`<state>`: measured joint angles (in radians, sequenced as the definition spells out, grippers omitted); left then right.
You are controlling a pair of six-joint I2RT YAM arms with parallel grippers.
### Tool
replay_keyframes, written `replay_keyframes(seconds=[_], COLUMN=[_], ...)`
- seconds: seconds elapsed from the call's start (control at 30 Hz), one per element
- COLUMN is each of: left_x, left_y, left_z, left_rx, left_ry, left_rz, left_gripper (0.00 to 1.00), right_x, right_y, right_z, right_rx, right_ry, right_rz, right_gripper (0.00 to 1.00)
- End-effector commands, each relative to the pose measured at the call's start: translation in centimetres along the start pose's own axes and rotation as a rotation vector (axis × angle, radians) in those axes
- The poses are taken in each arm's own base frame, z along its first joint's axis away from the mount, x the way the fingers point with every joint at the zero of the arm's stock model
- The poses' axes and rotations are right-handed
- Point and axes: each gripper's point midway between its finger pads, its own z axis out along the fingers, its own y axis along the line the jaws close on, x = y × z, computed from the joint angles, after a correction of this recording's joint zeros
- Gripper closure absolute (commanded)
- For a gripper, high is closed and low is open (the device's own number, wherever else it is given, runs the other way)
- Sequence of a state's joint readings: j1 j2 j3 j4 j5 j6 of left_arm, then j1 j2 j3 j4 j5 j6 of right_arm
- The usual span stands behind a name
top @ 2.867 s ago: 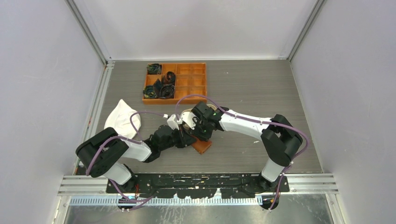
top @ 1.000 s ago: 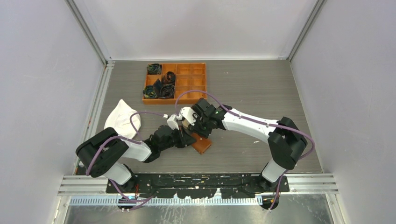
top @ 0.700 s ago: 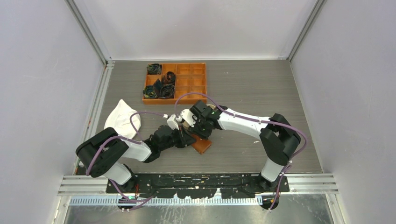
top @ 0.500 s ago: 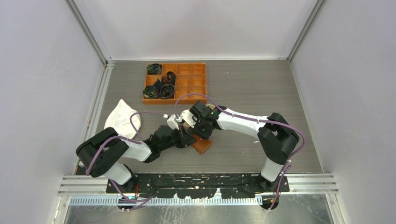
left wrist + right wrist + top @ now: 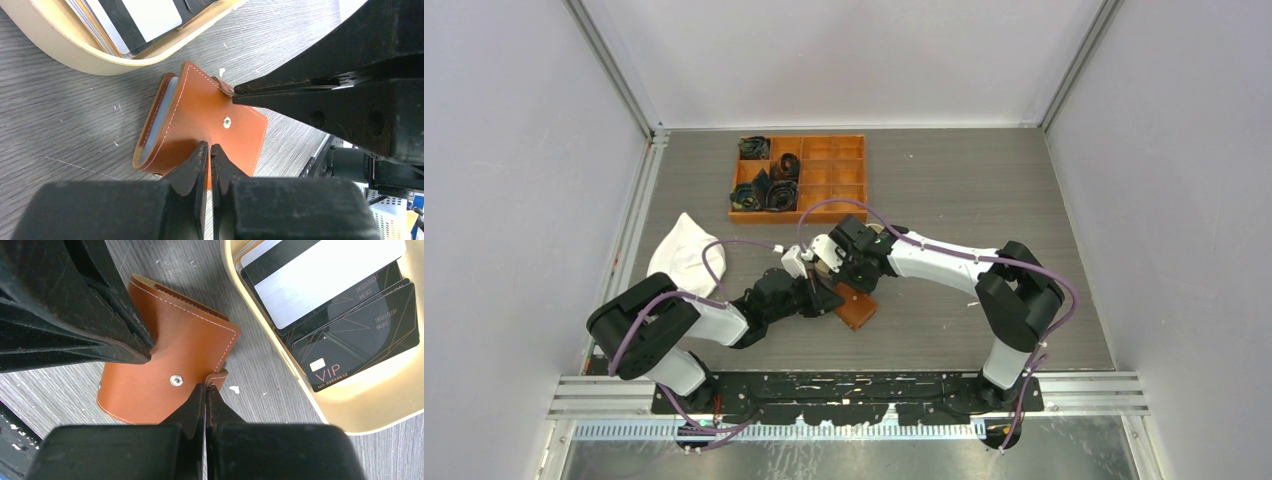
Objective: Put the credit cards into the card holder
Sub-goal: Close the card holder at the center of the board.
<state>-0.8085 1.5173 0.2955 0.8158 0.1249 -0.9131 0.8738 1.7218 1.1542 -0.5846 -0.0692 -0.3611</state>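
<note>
The brown leather card holder [image 5: 200, 117] lies on the table, folded, with a light blue card edge showing in its left side. My left gripper [image 5: 210, 147] is shut on its near flap edge. My right gripper [image 5: 205, 386] is shut on the snap tab [image 5: 217, 376] at the opposite edge of the card holder [image 5: 165, 355]. White-grey and black credit cards [image 5: 325, 275], one marked VIP [image 5: 360, 335], lie in the oval beige tray [image 5: 360, 410] beside it. In the top view both grippers meet over the card holder [image 5: 856, 310].
An orange compartmented box [image 5: 798, 176] with dark items stands at the back of the table. A white cloth [image 5: 682, 252] lies at the left. The beige tray's rim [image 5: 90, 60] sits just behind the card holder.
My right gripper has closed on the card holder's tab. My left arm and the card holder have stayed in place.
</note>
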Motion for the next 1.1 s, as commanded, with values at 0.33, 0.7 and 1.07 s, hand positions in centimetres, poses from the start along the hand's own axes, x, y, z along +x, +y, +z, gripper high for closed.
replay_keyframes(seconds=[0.33,0.7,1.07], left_x=[0.2,0.2,0.3], left_y=[0.0,0.0,0.1], left_z=[0.1,0.4,0.3], left_rx=[0.014,0.019,0.020], left_ry=[0.006,0.008,0.005], left_rz=[0.000,-0.003,-0.003], left_gripper=[0.93,0.94,0.94], right_x=[-2.8,-2.3,-0.9], right_y=[0.1,1.7,3.0], right_z=[-2.8,-1.6,-0.1], right_rx=[-0.151,-0.146,-0.128], right_ry=[-0.131,-0.098,-0.025], right_rz=[0.104,0.030,-0.070], right_gripper=[0.99,0.99,0.99])
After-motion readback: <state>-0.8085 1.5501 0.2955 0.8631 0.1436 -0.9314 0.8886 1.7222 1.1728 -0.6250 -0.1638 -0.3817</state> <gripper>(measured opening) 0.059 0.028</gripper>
